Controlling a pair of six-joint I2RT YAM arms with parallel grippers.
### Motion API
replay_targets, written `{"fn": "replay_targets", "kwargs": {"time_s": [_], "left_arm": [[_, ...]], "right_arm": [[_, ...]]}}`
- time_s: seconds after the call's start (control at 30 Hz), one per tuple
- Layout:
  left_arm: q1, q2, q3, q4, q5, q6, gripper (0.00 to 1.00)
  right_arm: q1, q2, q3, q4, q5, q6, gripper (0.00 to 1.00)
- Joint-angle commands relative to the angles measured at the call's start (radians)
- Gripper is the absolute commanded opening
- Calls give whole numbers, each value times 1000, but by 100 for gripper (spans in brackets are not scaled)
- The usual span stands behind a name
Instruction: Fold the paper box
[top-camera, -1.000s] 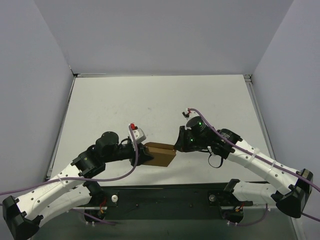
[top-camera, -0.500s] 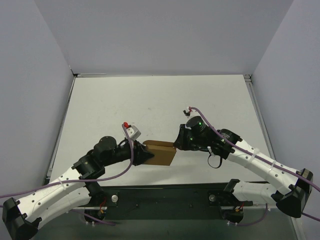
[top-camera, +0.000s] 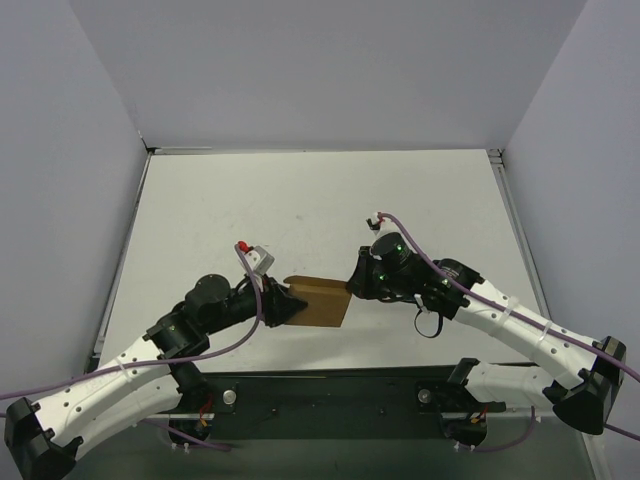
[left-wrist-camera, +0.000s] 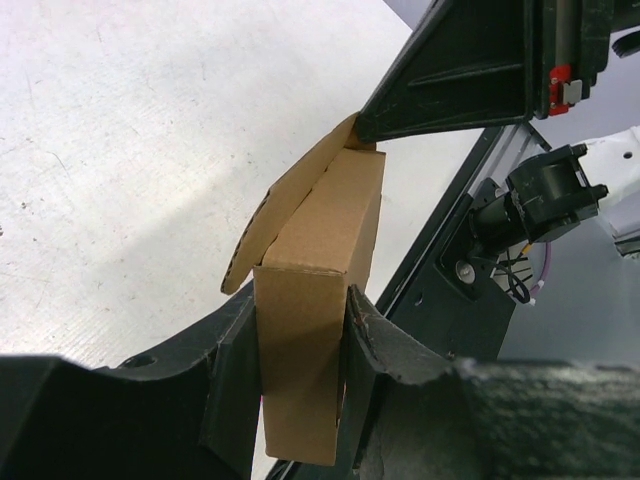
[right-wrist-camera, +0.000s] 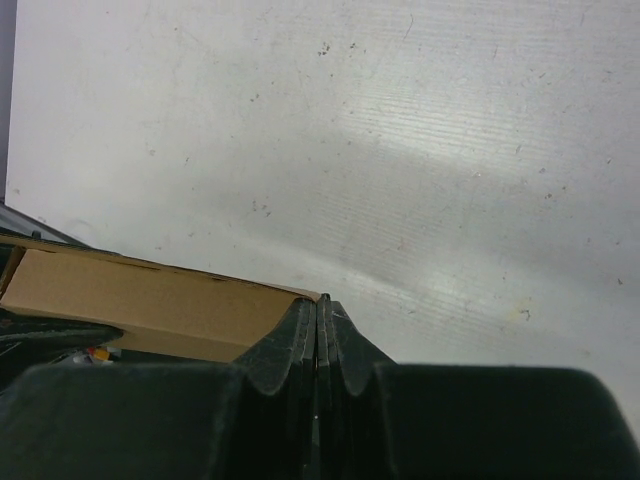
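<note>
White table (top-camera: 300, 200); paper box (left-wrist-camera: 320, 260) between left fingers (left-wrist-camera: 232, 385).

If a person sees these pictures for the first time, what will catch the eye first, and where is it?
The eye goes first to the brown paper box, held up between the two arms above the front of the white table. The left fingers clamp its near end from both sides, and a loose flap angles away along one long edge. The right fingers, pressed shut, meet the box at its far end.

Brown paper box (top-camera: 320, 303), white table (top-camera: 300, 200)
</note>
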Motion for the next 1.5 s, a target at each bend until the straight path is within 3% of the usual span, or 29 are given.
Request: {"fn": "replay_targets", "kwargs": {"time_s": [0.0, 0.17, 0.4, 0.47, 0.53, 0.57, 0.67, 0.77, 1.0, 1.3, 1.4, 1.47], "left_arm": [[77, -1, -5, 139, -268, -13, 26], [110, -5, -17, 192, -190, -13, 26], [129, 76, -51, 352, 235, 71, 27], [129, 83, -57, 379, 280, 92, 27], [129, 94, -70, 416, 326, 88, 27], [129, 102, -70, 435, 340, 88, 27], [132, 131, -64, 441, 373, 94, 27], [141, 143, -60, 459, 406, 85, 27], [152, 163, -45, 475, 490, 71, 27], [155, 159, -50, 482, 515, 54, 27], [156, 162, -48, 485, 522, 54, 27], [156, 160, -48, 489, 525, 53, 26]], "right_arm": [[45, -20, 40, -145, -76, 27, 0], [45, -29, 38, -165, -49, 18, 0], [7, -17, 81, -173, -45, -39, 0], [-25, -23, 98, -173, -78, -65, 1], [-46, -31, 107, -173, -123, -108, 13], [-55, -38, 107, -173, -137, -120, 28], [-99, -83, 110, -177, -168, -160, 48], [-148, -141, 96, -180, -200, -201, 53], [-164, -175, 76, -189, -216, -280, 53], [-164, -112, 70, -186, -306, -320, 35], [-164, -98, 67, -185, -303, -320, 25], [-165, -95, 63, -186, -296, -320, 25]]}}
